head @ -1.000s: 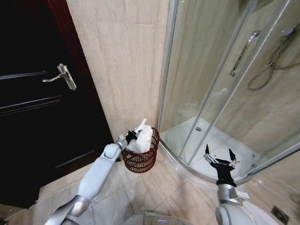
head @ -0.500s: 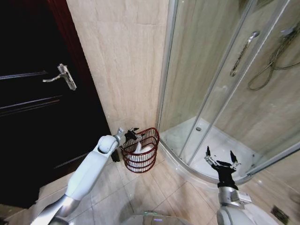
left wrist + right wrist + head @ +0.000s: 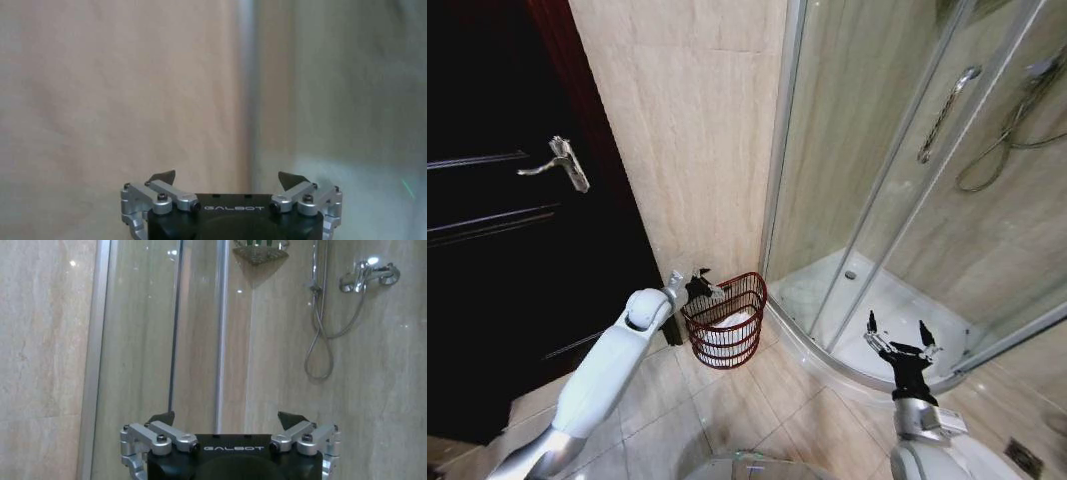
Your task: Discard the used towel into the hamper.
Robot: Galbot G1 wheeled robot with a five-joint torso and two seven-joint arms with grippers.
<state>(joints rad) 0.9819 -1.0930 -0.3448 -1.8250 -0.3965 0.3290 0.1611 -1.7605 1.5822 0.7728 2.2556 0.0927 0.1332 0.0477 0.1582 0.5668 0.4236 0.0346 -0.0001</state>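
White towel (image 3: 730, 327) lies inside our hamper (image 3: 725, 352); left gripper (image 3: 699, 284) at its rim, right gripper (image 3: 897, 334) idle, both jaws spread

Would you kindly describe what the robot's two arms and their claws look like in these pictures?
Both arms have smooth, rounded silver-grey shells. The left claw and right claw look alike: a black body printed with white GALBOT lettering, silver metal finger linkages fastened with dark bolts, and black pointed fingertips. The right arm ends in a black wrist section above a silver collar.
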